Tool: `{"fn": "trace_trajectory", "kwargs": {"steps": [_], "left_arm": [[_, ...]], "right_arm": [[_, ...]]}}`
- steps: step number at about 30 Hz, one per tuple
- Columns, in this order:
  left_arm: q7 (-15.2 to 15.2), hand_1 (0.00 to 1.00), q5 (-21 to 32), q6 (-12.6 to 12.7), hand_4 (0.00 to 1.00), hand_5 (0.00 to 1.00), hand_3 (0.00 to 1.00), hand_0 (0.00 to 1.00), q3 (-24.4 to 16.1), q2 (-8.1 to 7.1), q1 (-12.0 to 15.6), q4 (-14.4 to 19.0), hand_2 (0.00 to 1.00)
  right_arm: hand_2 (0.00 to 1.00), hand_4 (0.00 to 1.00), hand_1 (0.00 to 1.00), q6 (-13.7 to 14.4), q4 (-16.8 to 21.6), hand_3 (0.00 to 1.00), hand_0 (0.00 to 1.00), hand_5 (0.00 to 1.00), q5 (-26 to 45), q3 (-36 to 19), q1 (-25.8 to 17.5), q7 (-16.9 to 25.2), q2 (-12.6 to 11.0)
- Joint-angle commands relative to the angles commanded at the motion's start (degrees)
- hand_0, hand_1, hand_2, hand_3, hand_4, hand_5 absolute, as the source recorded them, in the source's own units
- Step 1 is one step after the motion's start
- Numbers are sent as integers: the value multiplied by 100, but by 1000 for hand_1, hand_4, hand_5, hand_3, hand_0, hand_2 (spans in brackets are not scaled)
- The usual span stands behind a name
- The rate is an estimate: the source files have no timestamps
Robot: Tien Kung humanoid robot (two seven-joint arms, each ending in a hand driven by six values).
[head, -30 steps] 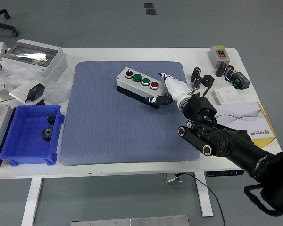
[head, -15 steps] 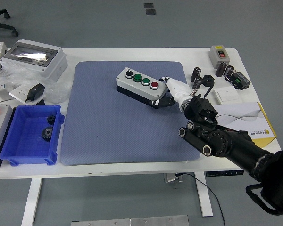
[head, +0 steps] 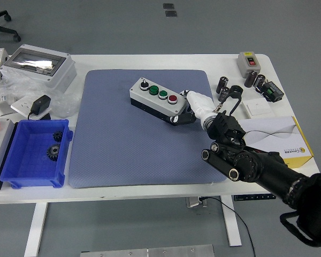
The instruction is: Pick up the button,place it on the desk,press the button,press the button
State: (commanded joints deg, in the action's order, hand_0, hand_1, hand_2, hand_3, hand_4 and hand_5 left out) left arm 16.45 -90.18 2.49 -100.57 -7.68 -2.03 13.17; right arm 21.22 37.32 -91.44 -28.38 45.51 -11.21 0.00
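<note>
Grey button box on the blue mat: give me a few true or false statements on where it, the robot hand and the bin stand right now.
1. The grey button box with two green buttons and one red button lies on the blue-grey mat. True.
2. The right robot hand is at the box's right end, the end with the red button. True.
3. The blue plastic bin is empty. False: two dark gears lie in it.
4. The left robot hand presses a green button. False: no left hand is in view.
5. The red button is at the box's left end. False: a black knob sits there.
</note>
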Motion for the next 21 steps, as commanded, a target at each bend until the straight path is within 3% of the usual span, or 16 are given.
{"fn": "trace_trajectory", "kwargs": {"steps": [3,4,9,10,21], "left_arm": [[0,551,2,0,546,189,613,627,1,4,2,0,515],[3,551,4,0,545,188,614,627,2,5,3,1,515],[6,551,2,2,545,188,614,627,-1,2,-2,4,515],[7,551,0,2,545,188,614,627,-2,0,-4,4,515],[20,551,20,12,544,188,614,627,9,-14,5,11,515]], "right_arm": [[408,585,460,36,16,442,272,69,30,-26,0,41,0],[385,418,430,39,17,398,261,30,35,-38,4,50,0],[385,418,430,16,-24,398,261,30,32,-78,17,73,0],[369,377,413,-19,-38,370,256,15,19,-91,20,68,0],[365,342,397,-865,103,365,247,2,-592,-371,31,-92,0]]}}
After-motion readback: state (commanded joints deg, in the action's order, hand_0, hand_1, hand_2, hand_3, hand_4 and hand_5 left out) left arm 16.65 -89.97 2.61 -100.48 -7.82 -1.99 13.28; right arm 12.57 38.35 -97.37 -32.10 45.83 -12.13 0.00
